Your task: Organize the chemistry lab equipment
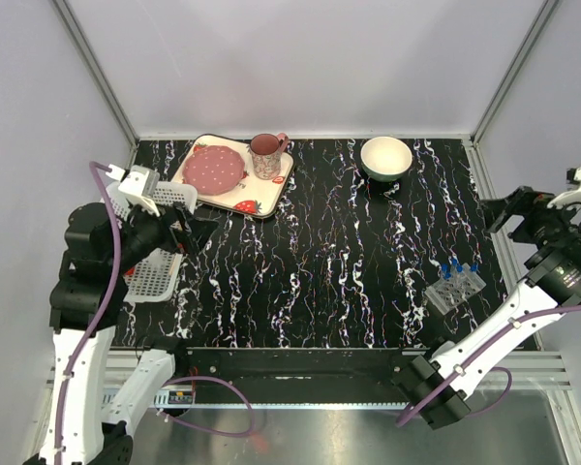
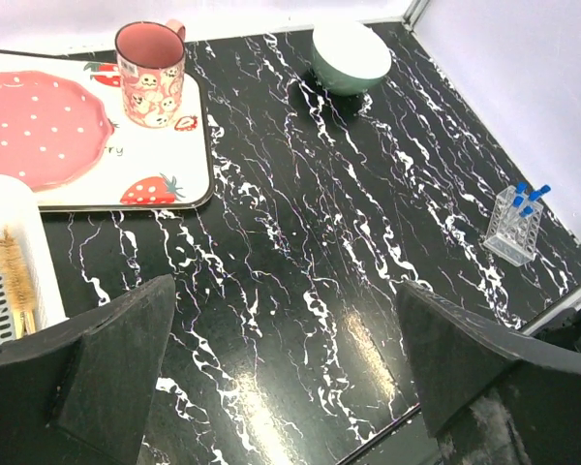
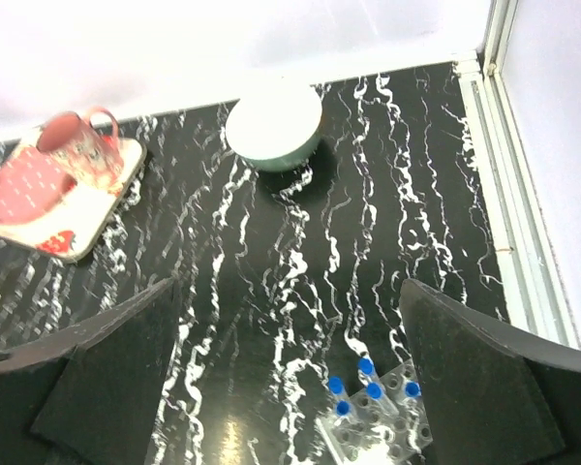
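The clear tube rack [image 1: 455, 291] stands at 4 o'clock on the table [image 1: 320, 262], with blue-capped test tubes [image 1: 457, 263] upright in it. The strawberry-print tray [image 1: 244, 197], bearing a plate [image 1: 213, 170] and a cup [image 1: 267, 155], is located at 11 o'clock, and the white bowl [image 1: 385, 157] at 1 o'clock. Both are well apart from the rack. The left gripper [image 2: 290, 387] and right gripper [image 3: 290, 387] are spread wide and nothing is gripped. The white basket [image 1: 150, 281] at 9 o'clock is partly hidden by the left arm [image 1: 87, 281]. The brush [image 2: 13, 281] inside it is partly covered by a finger.
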